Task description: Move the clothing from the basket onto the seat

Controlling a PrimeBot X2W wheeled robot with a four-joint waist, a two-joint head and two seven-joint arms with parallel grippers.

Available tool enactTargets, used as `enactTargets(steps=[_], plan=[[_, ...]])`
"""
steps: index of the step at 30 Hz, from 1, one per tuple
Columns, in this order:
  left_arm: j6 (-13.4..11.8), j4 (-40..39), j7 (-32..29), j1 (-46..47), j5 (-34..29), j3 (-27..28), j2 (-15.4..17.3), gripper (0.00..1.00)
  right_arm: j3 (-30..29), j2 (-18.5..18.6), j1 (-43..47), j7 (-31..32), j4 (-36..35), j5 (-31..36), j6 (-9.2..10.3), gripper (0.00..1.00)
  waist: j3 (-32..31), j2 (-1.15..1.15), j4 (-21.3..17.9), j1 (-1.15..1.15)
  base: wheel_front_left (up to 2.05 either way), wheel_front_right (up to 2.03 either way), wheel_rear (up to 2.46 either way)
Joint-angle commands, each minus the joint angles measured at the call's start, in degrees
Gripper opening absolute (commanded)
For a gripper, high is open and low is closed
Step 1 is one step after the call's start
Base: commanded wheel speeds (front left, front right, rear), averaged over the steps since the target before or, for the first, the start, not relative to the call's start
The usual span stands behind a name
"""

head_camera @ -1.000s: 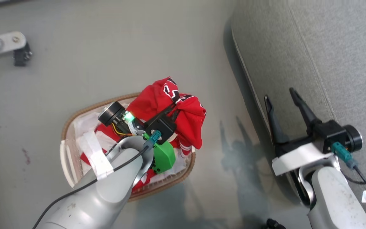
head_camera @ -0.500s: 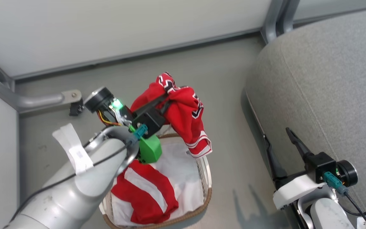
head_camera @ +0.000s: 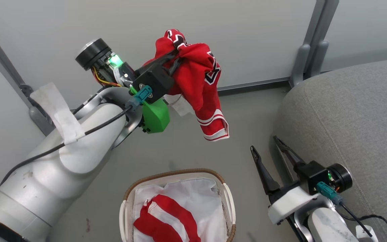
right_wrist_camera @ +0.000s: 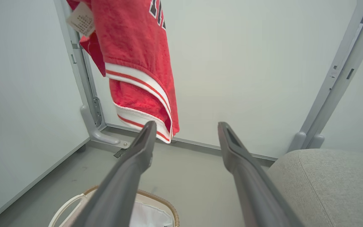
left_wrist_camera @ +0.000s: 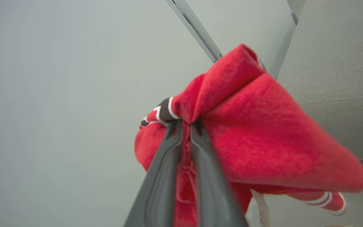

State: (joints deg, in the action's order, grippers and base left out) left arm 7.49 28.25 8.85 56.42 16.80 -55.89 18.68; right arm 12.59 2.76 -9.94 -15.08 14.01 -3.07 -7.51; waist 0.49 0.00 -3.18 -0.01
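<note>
Left pincer [head_camera: 176, 61] clamped on a red garment [head_camera: 202, 84] high above the floor, long axis vertical, striped hem down. Second garment [head_camera: 175, 218] lies in the near basket [head_camera: 166, 174]. Right pincer [head_camera: 264, 143] gapes beside the seat [head_camera: 348, 117], right.

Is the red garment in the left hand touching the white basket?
Apart. Head view: the red lettered fabric garment hangs from the left hand, grey floor showing between its hem and the brown-rimmed white plastic basket.
</note>
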Motion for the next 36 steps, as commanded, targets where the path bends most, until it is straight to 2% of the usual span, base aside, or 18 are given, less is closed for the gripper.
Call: enactTargets(steps=[1,13,21,28,29,30,31,36], plan=[[-0.03,-0.46,-0.23,1.91,0.45,-0.33,-0.01,0.0,0.83,0.21,-1.21,-0.14,0.16,-0.4,0.04,1.0,-0.89,0.0,1.11,0.01,0.0,0.0,0.0],[-0.04,-3.09,-2.5,7.97,3.8,-5.02,-2.64,0.0,7.88,0.23,-9.61,-0.14,2.67,-0.65,0.04,1.0,-1.48,0.0,4.89,0.01,0.0,0.0,0.0],[-0.03,-4.72,-2.71,7.71,6.98,-6.91,-4.41,0.0,7.48,0.14,-15.21,-0.14,5.49,0.97,0.04,1.0,-1.45,0.0,6.52,0.01,0.0,0.0,0.0],[-0.03,-5.84,-2.74,6.76,8.54,-7.96,-4.62,0.0,5.26,0.25,-19.23,-0.14,8.31,1.84,0.04,1.0,-1.47,0.0,7.16,0.01,0.0,0.0,0.0],[-0.03,-5.85,-2.74,6.46,8.8,-8.07,-4.56,0.0,4.35,0.28,-19.98,-0.14,8.46,2.51,0.05,0.87,-1.49,0.0,7.16,0.01,0.0,0.0,0.0],[-0.03,-5.81,-2.83,6.22,9.07,-8.09,-4.52,0.0,3.68,0.24,-20.51,-0.14,8.46,3.16,0.04,0.82,-1.49,0.0,7.16,0.01,0.0,0.0,0.0],[-0.03,-5.75,-2.91,5.95,9.4,-8.03,-4.48,0.0,2.8,0.21,-20.88,-0.14,8.42,4.1,0.05,0.54,-1.48,0.0,7.15,0.01,0.0,0.0,0.0],[-0.17,-5.1,-2.52,4.95,10.11,-8.29,-4.14,0.0,0.82,0.21,-21.73,-0.14,9.11,5.1,0.04,0.29,-1.49,0.0,7.02,0.01,0.0,0.0,0.0]])
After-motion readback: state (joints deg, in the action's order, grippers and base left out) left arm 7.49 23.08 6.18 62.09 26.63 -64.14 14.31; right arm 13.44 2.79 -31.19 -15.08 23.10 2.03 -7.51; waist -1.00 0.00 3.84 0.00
